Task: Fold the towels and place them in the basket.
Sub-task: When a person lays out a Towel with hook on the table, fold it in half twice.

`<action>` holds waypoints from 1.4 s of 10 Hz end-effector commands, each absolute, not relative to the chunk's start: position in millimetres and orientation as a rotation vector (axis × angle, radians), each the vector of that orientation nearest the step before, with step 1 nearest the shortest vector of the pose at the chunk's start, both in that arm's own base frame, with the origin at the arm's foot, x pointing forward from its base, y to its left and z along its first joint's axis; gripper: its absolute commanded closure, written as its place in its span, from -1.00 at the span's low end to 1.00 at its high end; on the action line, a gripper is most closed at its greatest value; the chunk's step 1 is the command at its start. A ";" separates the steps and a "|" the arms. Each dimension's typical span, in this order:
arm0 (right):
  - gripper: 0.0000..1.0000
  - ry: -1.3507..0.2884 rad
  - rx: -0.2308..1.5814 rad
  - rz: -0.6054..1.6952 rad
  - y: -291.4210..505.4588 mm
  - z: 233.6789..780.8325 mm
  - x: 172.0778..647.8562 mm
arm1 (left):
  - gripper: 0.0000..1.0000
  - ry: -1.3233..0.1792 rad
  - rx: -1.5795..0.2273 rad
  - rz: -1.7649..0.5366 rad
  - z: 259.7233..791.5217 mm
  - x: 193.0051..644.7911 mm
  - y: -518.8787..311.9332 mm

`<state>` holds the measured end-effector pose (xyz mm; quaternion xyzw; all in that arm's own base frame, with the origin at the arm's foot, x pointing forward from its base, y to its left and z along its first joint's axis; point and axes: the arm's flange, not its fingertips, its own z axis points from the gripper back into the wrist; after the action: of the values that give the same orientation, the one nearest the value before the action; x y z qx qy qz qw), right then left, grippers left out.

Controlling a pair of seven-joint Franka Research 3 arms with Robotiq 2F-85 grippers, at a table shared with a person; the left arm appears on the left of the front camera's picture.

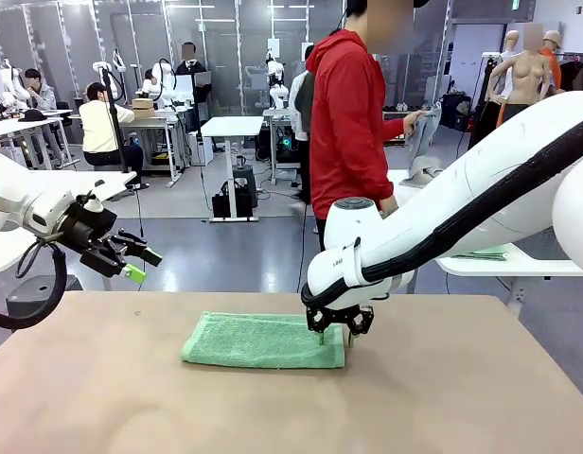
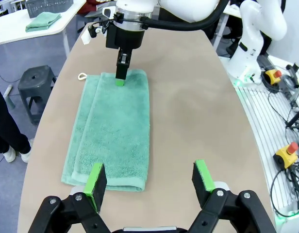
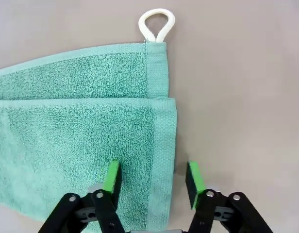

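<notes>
Towel, mint green: one piece, terry, lying flat on the table toward the far side, about midway across. It is folded once along its length. In the right wrist view the upper layer sits a little short of the lower one, so a strip of the lower layer shows, with the white loop at that corner. The long axis runs left to right across the table as I see it from the front.

Right end effector: down at the towel's right short end. I read the fingers as partly open and holding nothing. One pad is over the hemmed edge, and the other is over bare table just beyond it, so the hem runs between them. The loop corner is on the far side of this end effector, near but not touching.

Left end effector: wide open and empty, raised off the table's left edge, well apart from the towel's left short end. Its wrist camera looks straight down the towel's length.

Person: standing at the far side, turned away, hands not on the towel.

Remark: my judgement is that the next move is a pinch on the right hem, carried leftward along the long axis. The right arm is plainly the nearer one. With one finger outside the edge, the pinch may catch only the upper layer.
</notes>
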<state>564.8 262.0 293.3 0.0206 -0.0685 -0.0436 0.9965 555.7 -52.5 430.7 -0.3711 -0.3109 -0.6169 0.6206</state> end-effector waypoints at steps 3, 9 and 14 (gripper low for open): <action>-0.26 -0.152 0.014 -0.112 269.7 289.6 570.7 | -0.79 -0.703 -0.842 -1.433 432.4 556.0 -52.6; 0.94 -0.132 -0.004 -0.102 270.0 284.8 571.5 | -0.79 -0.703 -0.842 -1.433 432.4 556.0 -52.6; 0.98 -0.137 -0.060 -0.108 255.6 284.0 570.7 | -0.79 -0.703 -0.842 -1.433 432.4 556.0 -52.6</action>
<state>569.7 264.6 294.6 0.0079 -0.0694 -0.0385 0.9968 555.7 -52.5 430.7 -0.3711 -0.3109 -0.6169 0.6205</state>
